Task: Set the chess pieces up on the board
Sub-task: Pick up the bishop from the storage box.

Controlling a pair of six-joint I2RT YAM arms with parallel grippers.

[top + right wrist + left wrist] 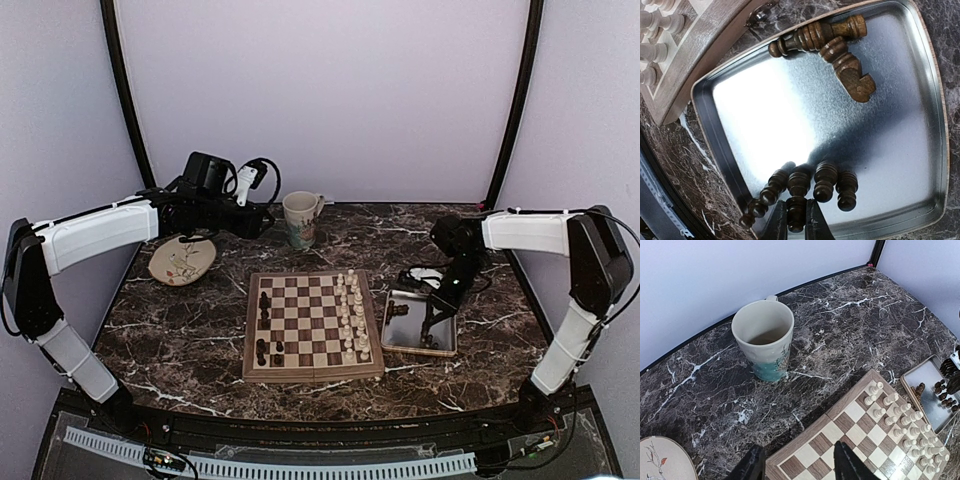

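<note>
The board (312,375) lies mid-table, with a few dark chess pieces (264,306) on its left columns and cream-white men along its right side. More dark chess pieces (825,181) lie in the metal tray (890,150). Two bigger ones (816,35) lie at its far end. My right gripper (795,207) is down in the tray, shut on one dark piece (796,220) in a row of several. The left gripper (799,460) hangs open and empty over the board's far left corner (805,437).
A cream and teal mug (765,340) stands behind the board. A painted plate (182,260) sits at the far left. The tray (418,349) lies just right of the board. Cream-white men (905,425) fill the board's right columns.
</note>
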